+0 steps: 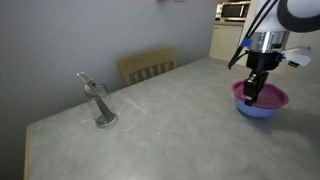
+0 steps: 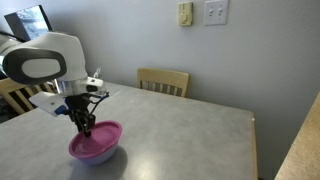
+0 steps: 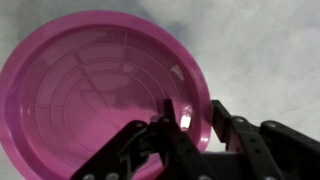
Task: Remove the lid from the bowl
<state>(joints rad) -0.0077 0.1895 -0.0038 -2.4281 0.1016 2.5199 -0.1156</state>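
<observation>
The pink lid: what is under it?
Under the lid sits the light-blue bowl, its wall visible in both exterior views. The bowl's inside is covered by the lid.

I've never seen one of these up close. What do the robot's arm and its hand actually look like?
The arm is made of smooth, rounded white shells with dark grey caps at the joints. A silvery collar sits above the hand, which is black, with two angular fingers built from hinged links. Thin dark cables run beside the wrist. No markings are readable.

Rounded white arm (image 2: 45, 60) segments lead to a black, angular claw (image 2: 87, 129).
</observation>
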